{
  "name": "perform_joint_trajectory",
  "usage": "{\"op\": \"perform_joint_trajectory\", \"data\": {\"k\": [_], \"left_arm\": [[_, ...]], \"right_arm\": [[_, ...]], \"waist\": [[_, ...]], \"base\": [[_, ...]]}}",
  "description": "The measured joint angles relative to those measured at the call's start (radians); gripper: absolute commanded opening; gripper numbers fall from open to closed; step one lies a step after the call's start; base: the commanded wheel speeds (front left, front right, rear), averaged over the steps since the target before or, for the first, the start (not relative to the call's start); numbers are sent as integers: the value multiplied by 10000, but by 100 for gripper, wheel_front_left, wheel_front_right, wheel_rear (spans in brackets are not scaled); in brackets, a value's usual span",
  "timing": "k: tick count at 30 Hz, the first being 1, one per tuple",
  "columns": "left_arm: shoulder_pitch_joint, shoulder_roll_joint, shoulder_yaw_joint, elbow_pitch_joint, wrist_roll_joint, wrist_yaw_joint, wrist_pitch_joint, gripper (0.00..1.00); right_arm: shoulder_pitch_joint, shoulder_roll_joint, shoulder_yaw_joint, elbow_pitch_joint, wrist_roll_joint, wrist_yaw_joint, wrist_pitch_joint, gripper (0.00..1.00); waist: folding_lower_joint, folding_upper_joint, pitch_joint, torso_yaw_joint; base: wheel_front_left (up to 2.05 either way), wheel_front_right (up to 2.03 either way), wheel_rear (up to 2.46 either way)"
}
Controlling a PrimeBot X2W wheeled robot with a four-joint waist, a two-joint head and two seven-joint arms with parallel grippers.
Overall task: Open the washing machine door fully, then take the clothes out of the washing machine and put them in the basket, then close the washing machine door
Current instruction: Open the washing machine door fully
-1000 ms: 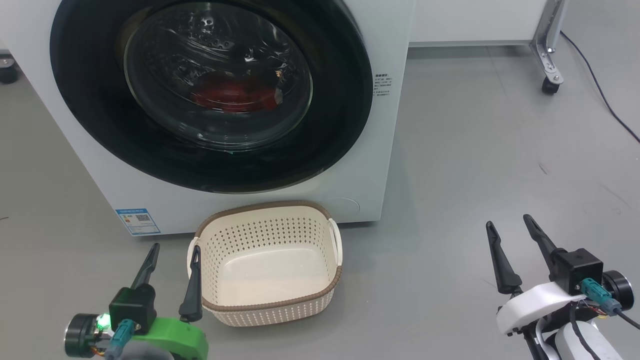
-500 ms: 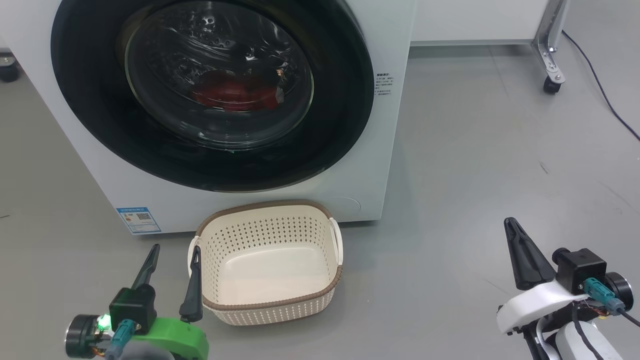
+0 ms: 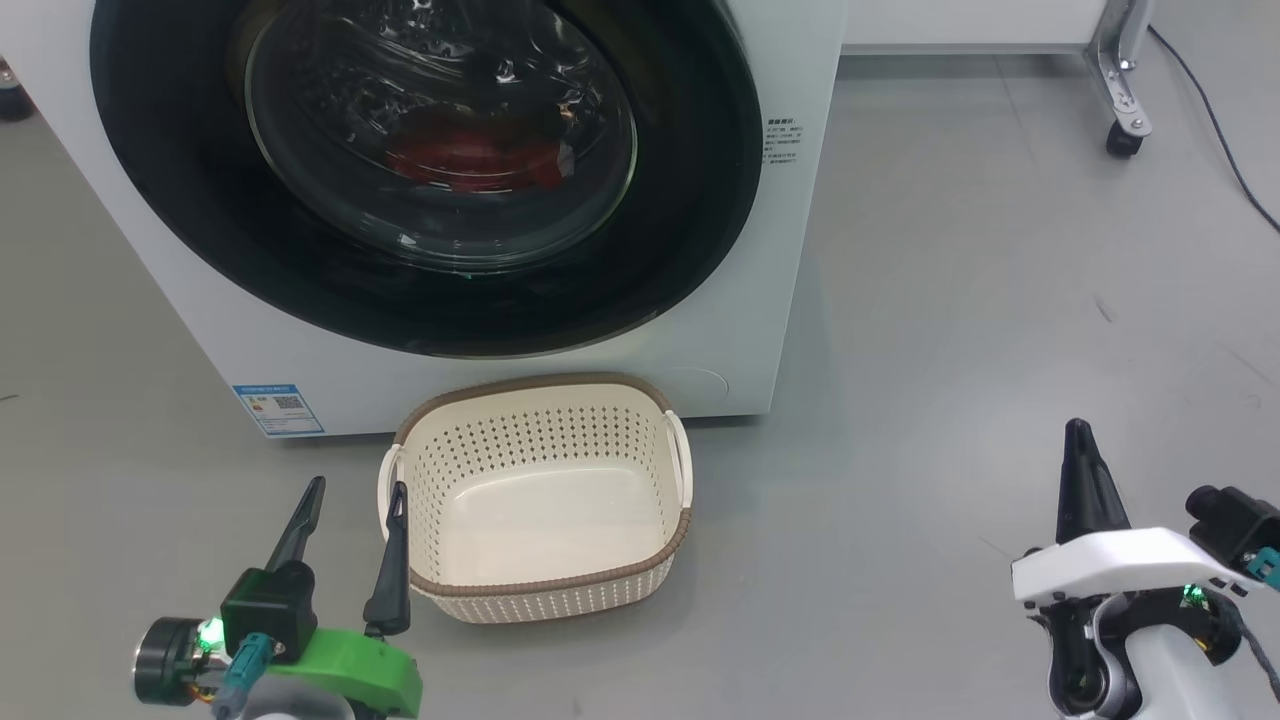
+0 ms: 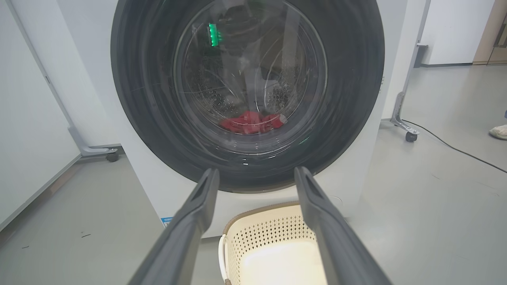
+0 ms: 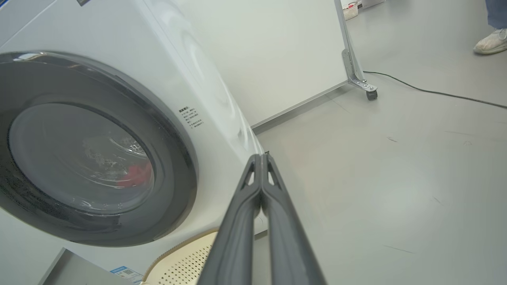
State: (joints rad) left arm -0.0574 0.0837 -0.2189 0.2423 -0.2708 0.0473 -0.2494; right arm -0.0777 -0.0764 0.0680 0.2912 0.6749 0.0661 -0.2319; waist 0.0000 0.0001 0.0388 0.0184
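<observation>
Left end effector (image 3: 359, 486): fingers spread, holding nothing. It sits low at the near left, just beside the basket's left handle, same as a second ago. No change on this side.

Washing machine door (image 3: 430, 150): shut flat against the washing machine (image 3: 790, 300), black rim flush all round. The clothes (image 3: 470, 160) are a red heap low in the drum, seen through the glass. They haven't shifted.

Basket (image 3: 545, 383): empty, on the floor (image 3: 950, 300), right against the foot of the machine under the door. Its slight shift in the head view is the camera moving, since the whole picture slid with it.

Right end effector (image 3: 1078, 432): this is the change. A second ago its fingers stood spread; now they are pressed together with nothing between them, clear in the right wrist view. The wrist has also rolled, so from the head the fingers read as one spike. It is at the near right over bare floor, well apart from the machine, pointing towards its right front edge.

Meaning for the task: step one hasn't started. My read is that the closed fingers are set up as a single prong to reach the door's right edge and pull or hook it. I can't make out a handle or latch there. The clothes and the closing step both wait on the door.
</observation>
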Motion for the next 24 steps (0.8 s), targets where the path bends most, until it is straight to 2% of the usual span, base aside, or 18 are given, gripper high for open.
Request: {"op": "perform_joint_trajectory", "data": {"k": [5, 13, 24], "left_arm": [[-116, -29, -38, -151, 82, -8, 0, 100], [-475, -59, -71, -399, 176, -42, -27, 100], [-1097, -178, -142, -757, 207, -100, -29, 100]], "right_arm": [[-618, 299, -644, 115, 1827, 253, 533, 0], [-1841, 295, -1404, 222, 4186, 326, 1592, 0], [-3600, 219, -1954, 495, 6493, 353, 3365, 0]], "waist": [[0, 0, 275, 100], [0, 0, 825, 287], [0, 0, 1707, 590]], "base": [[0, 0, 0], [0, 0, 0], [0, 0, 0]]}}
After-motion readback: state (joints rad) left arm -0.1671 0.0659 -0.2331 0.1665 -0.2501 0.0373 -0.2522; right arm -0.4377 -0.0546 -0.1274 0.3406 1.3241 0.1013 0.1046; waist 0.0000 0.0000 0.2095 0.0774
